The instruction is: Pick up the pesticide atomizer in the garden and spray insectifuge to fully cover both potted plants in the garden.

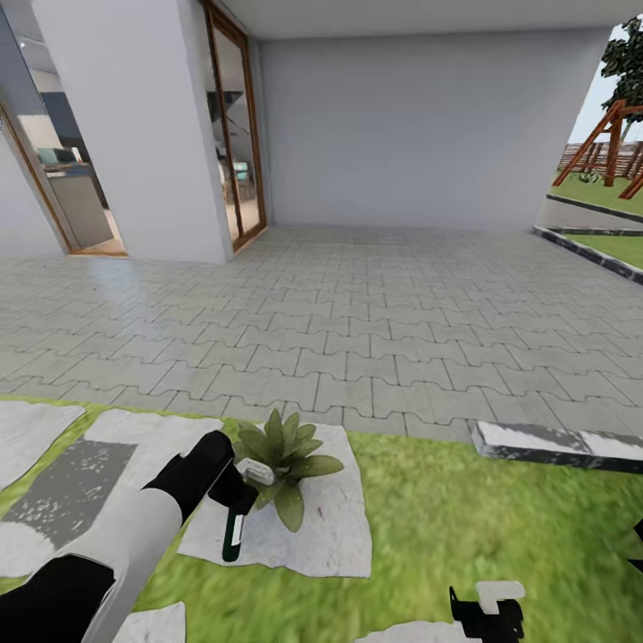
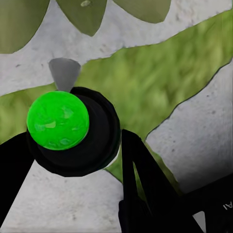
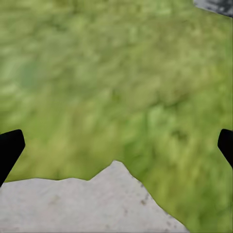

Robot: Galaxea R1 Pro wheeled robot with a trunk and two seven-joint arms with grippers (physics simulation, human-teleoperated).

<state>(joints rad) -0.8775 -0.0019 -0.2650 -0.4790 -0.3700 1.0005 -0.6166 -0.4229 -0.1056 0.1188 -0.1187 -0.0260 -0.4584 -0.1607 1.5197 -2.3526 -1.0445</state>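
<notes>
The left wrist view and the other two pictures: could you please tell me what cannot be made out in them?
- Small green-leaved potted plant, head view: its pot is hidden by leaves; whitish specks are too small to confirm.
- Same plant, left wrist view: leaves cut off by the edge.
- Dark green spray bottle, left wrist view: seen end-on, the trigger head mostly hidden behind it.
- Right pincer: fingertips cut off at both edges.

Dark green pesticide atomizer (image 1: 234, 527) beside potted plant (image 1: 284, 457)

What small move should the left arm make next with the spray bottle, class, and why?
Probably trigger a spray where it is: the left gripper holds the pesticide atomizer beside the potted plant, whose leaves look almost free of whitish specks.
</notes>
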